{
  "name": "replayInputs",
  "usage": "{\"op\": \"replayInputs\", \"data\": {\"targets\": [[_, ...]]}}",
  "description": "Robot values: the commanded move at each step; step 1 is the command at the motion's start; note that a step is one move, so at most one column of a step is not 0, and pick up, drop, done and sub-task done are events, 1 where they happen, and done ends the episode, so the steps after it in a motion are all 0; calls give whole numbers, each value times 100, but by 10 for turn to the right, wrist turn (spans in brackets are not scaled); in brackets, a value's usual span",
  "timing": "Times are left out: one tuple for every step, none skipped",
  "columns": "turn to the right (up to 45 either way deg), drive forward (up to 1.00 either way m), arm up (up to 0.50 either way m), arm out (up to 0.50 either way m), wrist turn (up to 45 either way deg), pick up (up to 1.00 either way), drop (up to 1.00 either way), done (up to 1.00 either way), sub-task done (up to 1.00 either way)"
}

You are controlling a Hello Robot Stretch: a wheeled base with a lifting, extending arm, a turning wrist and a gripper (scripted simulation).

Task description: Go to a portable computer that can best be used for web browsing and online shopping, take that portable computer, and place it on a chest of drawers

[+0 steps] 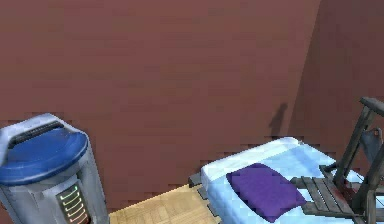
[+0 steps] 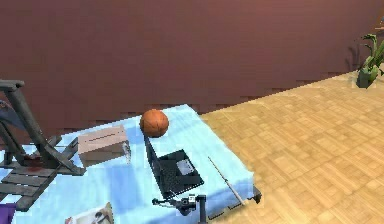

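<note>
One bed [image 2: 128,182] by a maroon wall [image 2: 200,50] bears a laptop [image 2: 178,170]; whether the claw [image 2: 172,203] holds anything is unclear.

Lt-blue bed [image 2: 125,185], purple pillow [image 1: 265,190], orange ball [image 2: 154,122], blk laptop [image 2: 178,172].

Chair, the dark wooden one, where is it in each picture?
Forward view: the chair is at the right edge, right of the purple pillow.
Arm side view: the chair is at the left edge, left of the box.
Shared landmark: the blue bed, next to the chair in both.
</note>
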Motion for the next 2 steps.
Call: {"op": "replayInputs", "data": {"targets": [[0,0,0,0,0,100,0,0,0],[0,0,10,0,0,0,0,0,0]]}}
